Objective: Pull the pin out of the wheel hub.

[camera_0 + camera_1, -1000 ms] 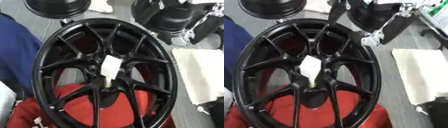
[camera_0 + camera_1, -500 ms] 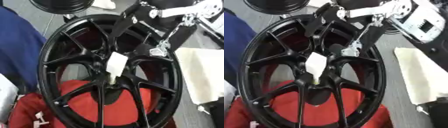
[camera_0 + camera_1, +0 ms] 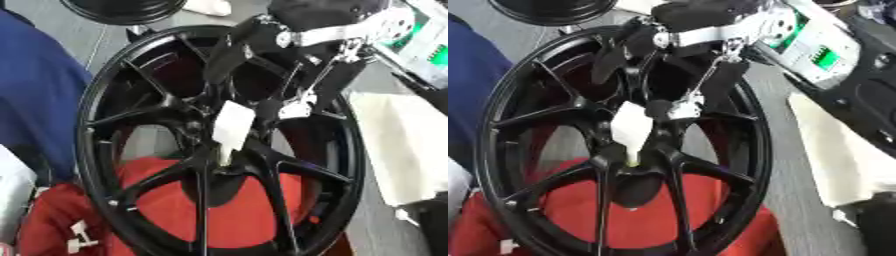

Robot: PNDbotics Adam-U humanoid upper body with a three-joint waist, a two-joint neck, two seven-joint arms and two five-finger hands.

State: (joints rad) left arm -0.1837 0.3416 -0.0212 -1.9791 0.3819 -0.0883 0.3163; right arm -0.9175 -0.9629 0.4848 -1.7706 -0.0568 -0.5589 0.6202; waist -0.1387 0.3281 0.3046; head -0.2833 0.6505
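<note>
- The large black multi-spoke alloy wheel hub [image 3: 210, 145] stands tilted and fills most of both views; everything below is placed relative to it.
- At the hub's centre sits the pin [image 3: 631, 131]: a white, flat-sided piece with a thin pale yellowish stem at its lower end running into the centre bore. It is still seated in the hub.
- The robot's right hand [image 3: 671, 107], black with silver linkages, comes in over the hub's upper right rim and reaches down across the spokes toward the centre.
- Its dark thumb tip lies just beside the right edge of the white pin; the views do not settle whether it touches the pin, and whether the fingers are curled or straight cannot be told.
- The hand's silver and black fingers cross in front of the hub's upper spokes and hide part of the rim there.
- Behind the hub's lower half, seen through the spokes, is a red cloth-like mass [image 3: 219, 210].
- To the hub's left is a dark blue fabric surface [image 3: 35, 95].
- To the hub's right lies a pale cream sheet [image 3: 402, 145] on the grey floor [image 3: 798, 200].
- Above the hub's top edge is a second black round rim [image 3: 122, 7], only partly in view.
- The left hand shows in neither view.
</note>
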